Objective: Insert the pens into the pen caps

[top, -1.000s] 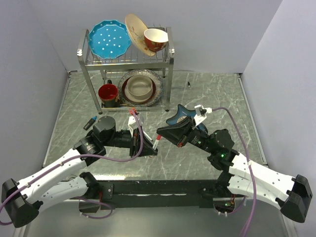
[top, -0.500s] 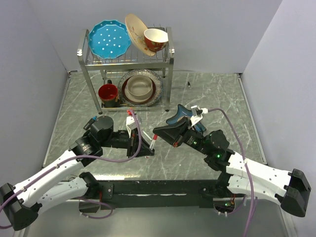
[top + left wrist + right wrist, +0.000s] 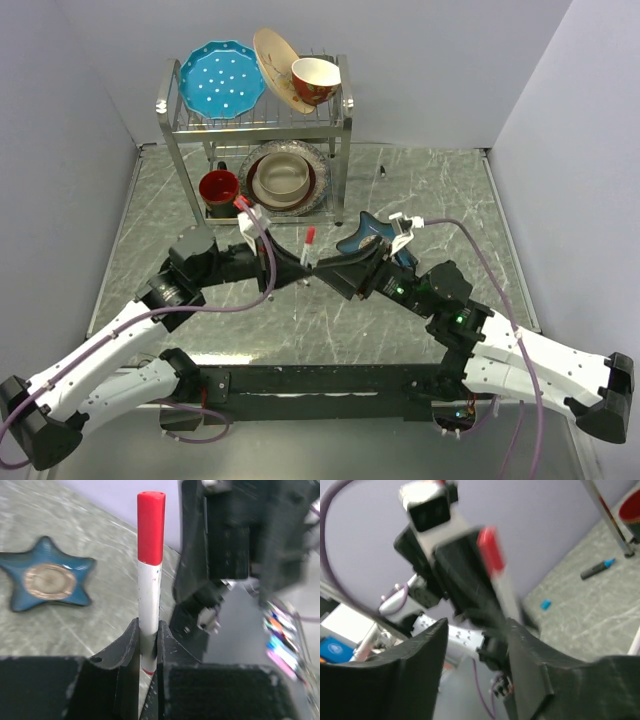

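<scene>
One pen (image 3: 149, 590), red end pointing outward, is clamped lengthwise in left gripper (image 3: 148, 626); right gripper (image 3: 476, 630) gapes.

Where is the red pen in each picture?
Top external: red pen in the middle, between both arms.
Left wrist: pen upright at centre, gripped by the left tool.
Right wrist: pen upper middle, blurred.
Shared landmark: the left tool holding it.

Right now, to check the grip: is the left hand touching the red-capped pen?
Touching. The left wrist view shows the left hand clamping the pen, fingers pressed against both sides of its white barrel.
</scene>
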Motion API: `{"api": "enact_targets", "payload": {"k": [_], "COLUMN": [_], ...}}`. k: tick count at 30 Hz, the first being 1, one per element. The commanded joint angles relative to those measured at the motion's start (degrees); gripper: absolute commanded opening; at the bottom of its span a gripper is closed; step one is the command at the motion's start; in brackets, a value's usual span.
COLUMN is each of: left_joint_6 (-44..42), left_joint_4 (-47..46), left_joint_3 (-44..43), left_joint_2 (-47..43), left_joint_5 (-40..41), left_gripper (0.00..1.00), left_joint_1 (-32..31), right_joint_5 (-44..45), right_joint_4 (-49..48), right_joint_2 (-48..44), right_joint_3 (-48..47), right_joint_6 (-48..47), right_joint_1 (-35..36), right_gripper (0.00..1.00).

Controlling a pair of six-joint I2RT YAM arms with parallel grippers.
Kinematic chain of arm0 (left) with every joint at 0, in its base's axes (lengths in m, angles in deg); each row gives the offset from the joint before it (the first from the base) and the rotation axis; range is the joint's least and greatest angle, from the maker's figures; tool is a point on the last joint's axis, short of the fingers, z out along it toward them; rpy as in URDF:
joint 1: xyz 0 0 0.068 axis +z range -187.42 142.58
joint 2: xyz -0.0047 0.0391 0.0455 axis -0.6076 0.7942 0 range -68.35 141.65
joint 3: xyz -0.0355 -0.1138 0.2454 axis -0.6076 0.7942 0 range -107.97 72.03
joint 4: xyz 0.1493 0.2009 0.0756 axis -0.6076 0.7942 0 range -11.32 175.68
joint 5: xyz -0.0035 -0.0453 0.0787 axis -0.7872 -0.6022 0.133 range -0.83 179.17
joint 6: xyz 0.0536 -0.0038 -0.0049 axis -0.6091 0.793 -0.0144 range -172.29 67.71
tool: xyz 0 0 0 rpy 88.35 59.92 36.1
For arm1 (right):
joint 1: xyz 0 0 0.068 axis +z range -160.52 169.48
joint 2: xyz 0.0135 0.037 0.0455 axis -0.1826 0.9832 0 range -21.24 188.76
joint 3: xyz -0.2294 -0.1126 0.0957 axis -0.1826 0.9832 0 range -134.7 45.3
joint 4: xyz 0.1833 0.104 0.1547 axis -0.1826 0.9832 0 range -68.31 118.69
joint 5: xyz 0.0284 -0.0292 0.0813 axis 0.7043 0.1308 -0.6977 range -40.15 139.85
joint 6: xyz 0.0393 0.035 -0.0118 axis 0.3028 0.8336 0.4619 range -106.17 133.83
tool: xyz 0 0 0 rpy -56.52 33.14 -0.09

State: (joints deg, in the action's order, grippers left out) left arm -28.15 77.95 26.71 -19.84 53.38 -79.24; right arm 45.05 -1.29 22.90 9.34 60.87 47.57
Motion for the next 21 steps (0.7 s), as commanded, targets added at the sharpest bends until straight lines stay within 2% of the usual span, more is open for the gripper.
{"api": "enact_targets", "payload": {"k": [1,2,5,8,9,15,16,18,19,21], "left_joint_6": [1.08,1.17,2.75,8.52,10.29,18.91,20.32,26.11,29.61,33.77], "left_joint_4": [-2.00,0.53,6.68,10.30,11.62,20.66,22.25,27.33,29.80,31.75], "left_joint_3": [-0.91,-0.82,-0.82,0.84,1.02,0.94,0.67,0.23,0.49,1.02], "left_joint_2": [-2.36,-2.80,-3.95,-3.52,-1.95,8.50,9.75,12.38,13.53,15.55], "left_joint_5": [8.89,10.03,18.54,27.33,31.79,41.48,46.90,52.29,58.06,60.13], "left_gripper": [0.01,0.01,0.01,0.01,0.01,0.01,0.01,0.01,0.01,0.01], "left_joint_1": [0.95,0.95,0.95,0.95,0.95,0.95,0.95,1.04,1.30,1.65], "right_joint_5": [0.57,1.01,2.77,5.84,6.98,7.52,8.22,9.10,10.06,10.68], "right_joint_4": [7.67,8.21,9.79,14.27,15.50,18.85,19.20,20.95,22.27,23.85], "right_joint_2": [-4.49,-5.28,-8.97,-12.66,-13.20,-17.06,-17.59,-18.82,-19.26,-19.71], "right_joint_3": [-3.76,-3.33,-0.61,0.98,1.16,3.44,4.06,4.06,3.80,3.54], "right_joint_6": [-2.48,-2.57,-1.96,-1.26,-1.17,-2.04,-2.13,-2.83,-3.27,-3.98], "right_joint_1": [0.63,0.63,0.63,0.63,0.63,0.63,0.54,0.63,0.63,0.63], "right_gripper": [0.72,0.78,0.79,0.80,0.80,0.81,0.81,0.82,0.82,0.82]}}
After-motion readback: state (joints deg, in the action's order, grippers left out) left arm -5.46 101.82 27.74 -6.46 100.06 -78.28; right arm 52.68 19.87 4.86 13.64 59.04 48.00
